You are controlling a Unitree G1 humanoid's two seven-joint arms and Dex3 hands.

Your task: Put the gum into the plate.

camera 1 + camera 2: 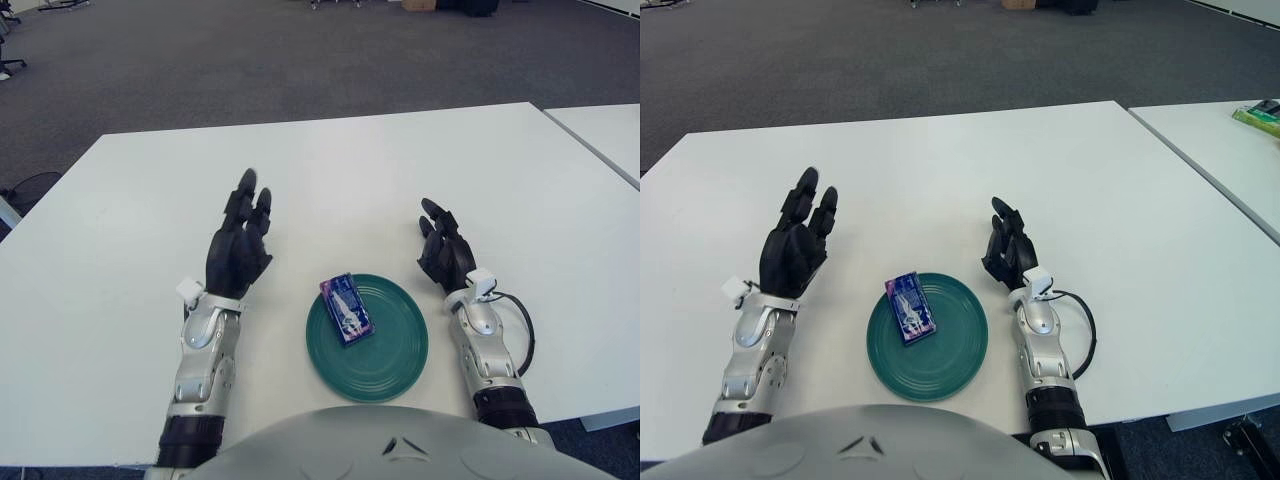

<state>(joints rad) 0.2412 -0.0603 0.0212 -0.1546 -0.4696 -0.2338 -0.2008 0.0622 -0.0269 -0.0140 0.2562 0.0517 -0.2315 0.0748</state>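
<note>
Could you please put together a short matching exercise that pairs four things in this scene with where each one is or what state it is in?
Column one:
1. gum
2. plate
3. left hand
4. right hand

Column two:
A. green, on the white table between the two hands
B. to the right of the plate, holding nothing
C. lying on the left part of the plate
D. open with fingers stretched out, to the left of the plate

Right pairs: 1-C, 2-A, 3-D, 4-B
</note>
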